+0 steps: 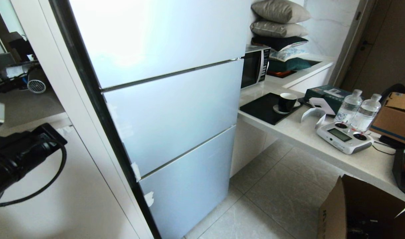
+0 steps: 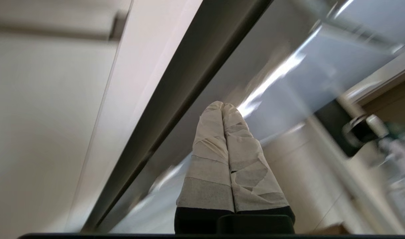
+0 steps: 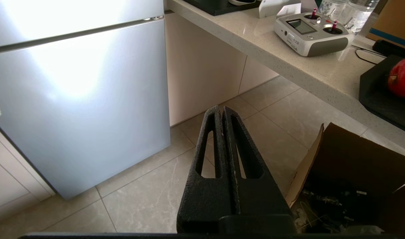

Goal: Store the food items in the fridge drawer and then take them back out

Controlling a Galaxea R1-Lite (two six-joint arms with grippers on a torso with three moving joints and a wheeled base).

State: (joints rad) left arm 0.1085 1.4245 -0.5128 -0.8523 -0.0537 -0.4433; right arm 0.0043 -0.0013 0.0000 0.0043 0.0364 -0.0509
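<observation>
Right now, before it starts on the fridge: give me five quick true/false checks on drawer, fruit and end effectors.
1. The fridge drawer is pulled open. False: its glossy front sits flush with the panels above and below.
2. A red fruit lies on a black tray on the counter. True.
3. The right end effector holds the fruit. False: it is shut on nothing, above the floor tiles.
4. The left end effector has its taped fingers pressed together. True.
5. The cup on the counter is white outside. False: it is black.

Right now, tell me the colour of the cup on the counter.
The cup is black with a white inside, best seen in the head view.
</observation>
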